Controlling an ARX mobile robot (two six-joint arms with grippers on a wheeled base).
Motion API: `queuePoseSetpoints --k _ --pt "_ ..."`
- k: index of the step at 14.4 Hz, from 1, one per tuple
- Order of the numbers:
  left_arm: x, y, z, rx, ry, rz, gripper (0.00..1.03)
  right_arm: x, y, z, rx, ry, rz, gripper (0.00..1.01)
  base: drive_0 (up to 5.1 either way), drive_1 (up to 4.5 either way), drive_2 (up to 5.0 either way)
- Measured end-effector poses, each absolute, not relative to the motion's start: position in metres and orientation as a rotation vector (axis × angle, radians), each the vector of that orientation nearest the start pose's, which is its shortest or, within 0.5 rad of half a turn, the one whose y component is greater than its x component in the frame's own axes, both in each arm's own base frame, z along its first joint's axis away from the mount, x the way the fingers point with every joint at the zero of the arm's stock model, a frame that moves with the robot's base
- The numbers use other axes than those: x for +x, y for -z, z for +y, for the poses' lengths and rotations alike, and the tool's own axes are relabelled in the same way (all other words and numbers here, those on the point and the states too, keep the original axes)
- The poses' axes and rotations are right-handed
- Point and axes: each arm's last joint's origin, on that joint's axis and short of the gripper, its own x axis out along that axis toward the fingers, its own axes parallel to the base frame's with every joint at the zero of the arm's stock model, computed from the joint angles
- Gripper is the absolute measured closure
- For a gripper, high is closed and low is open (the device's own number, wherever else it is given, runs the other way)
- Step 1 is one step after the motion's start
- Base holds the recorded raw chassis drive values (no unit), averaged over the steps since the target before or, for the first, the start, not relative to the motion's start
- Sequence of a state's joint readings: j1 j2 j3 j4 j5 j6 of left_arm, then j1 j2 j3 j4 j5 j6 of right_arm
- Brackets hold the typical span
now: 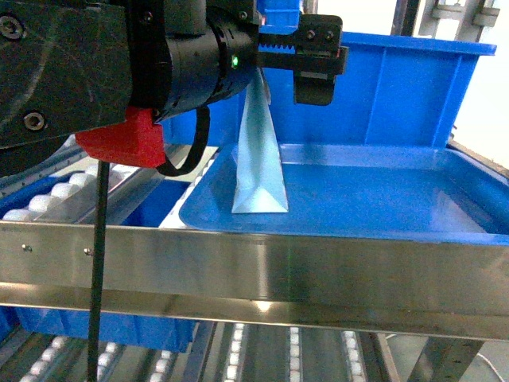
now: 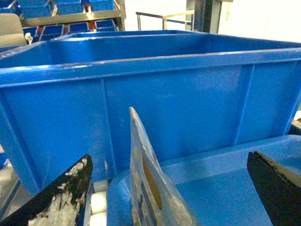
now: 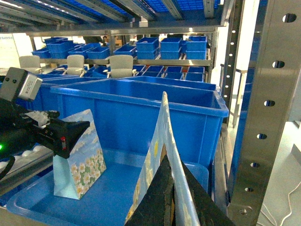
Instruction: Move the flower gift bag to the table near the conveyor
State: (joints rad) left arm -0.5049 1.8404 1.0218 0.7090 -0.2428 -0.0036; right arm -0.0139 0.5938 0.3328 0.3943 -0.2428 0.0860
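Observation:
A light blue flower gift bag [image 1: 258,163] stands upright at the left end of a blue tray [image 1: 382,199]. My left gripper [image 1: 266,79] is open, one finger on each side of that bag's top edge [image 2: 137,141] without touching it. In the right wrist view the same bag [image 3: 80,160] shows its daisy print, with the left gripper [image 3: 70,134] at its top. My right gripper [image 3: 167,162] is shut on the upper edge of a second flower gift bag [image 3: 160,136]. The conveyor's white rollers [image 1: 56,195] run under the tray. The table is out of view.
A tall blue bin [image 1: 413,87] stands right behind the tray. A steel rail [image 1: 254,270] crosses in front, with more roller lanes [image 1: 294,350] below. A perforated steel post [image 3: 268,117] rises close to the right gripper. Shelves of blue bins [image 3: 150,47] fill the background.

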Motion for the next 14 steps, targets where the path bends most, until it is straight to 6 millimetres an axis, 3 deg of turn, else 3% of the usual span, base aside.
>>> queuePoseSetpoints --k 3,4,12,14 --pt "0.3534 -0.2082 -0.1874 0.034 0.256 0.108 0.05 0.1484 -0.2587 0.0049 0.068 -0.234 -0.123 0.99 0.0 0.00 0.0" --pt "0.3548 -0.2083 -0.1877 0.025 0.244 0.110 0.12 0.1485 -0.2587 0.0049 0.068 -0.234 -0.123 0.99 0.0 0.00 0.0" --pt "0.3517 -0.2072 -0.1947 0.018 0.202 0.130 1.02 0.1485 -0.2587 0.0049 0.068 -0.234 -0.123 0.99 0.0 0.00 0.0" --pt "0.3492 -0.2063 -0.1950 0.028 0.174 0.124 1.01 0.1484 -0.2587 0.0049 0.068 -0.234 -0.123 0.99 0.0 0.00 0.0"
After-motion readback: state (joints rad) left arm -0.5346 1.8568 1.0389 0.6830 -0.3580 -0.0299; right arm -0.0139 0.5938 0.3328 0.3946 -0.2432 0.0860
